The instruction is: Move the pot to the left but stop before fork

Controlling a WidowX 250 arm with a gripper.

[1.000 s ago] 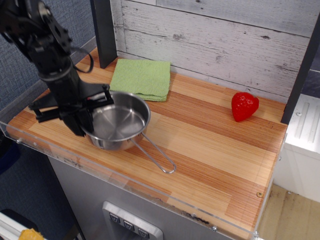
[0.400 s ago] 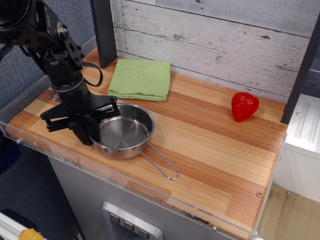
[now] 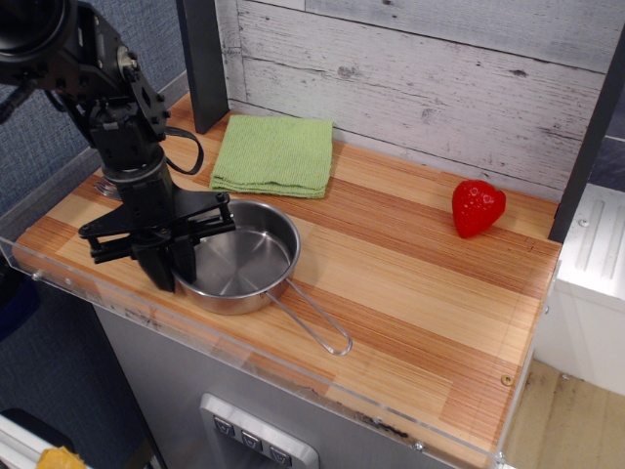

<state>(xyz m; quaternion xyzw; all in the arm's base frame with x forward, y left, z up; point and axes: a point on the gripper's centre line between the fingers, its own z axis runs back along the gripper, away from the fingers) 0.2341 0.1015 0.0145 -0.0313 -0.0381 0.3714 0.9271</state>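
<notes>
The pot (image 3: 244,259), a shallow shiny steel pan, sits on the wooden counter at the front left. Its thin wire-loop handle (image 3: 314,324) points toward the front right. My gripper (image 3: 172,266) comes down from above at the pot's left rim. Its black fingers (image 3: 156,269) straddle the rim and are shut on it. The fork is mostly hidden. Only a small grey bit (image 3: 104,186) of it shows behind the arm on the left.
A folded green cloth (image 3: 275,154) lies behind the pot. A red strawberry (image 3: 478,207) sits at the back right. A dark post (image 3: 203,59) stands at the back left. A clear plastic lip (image 3: 244,363) runs along the counter's front edge.
The pot came down toward the front edge and a little to the right, and now lies flat on the counter. The arm straightened up over its left rim. There is little movement in the last half second.
</notes>
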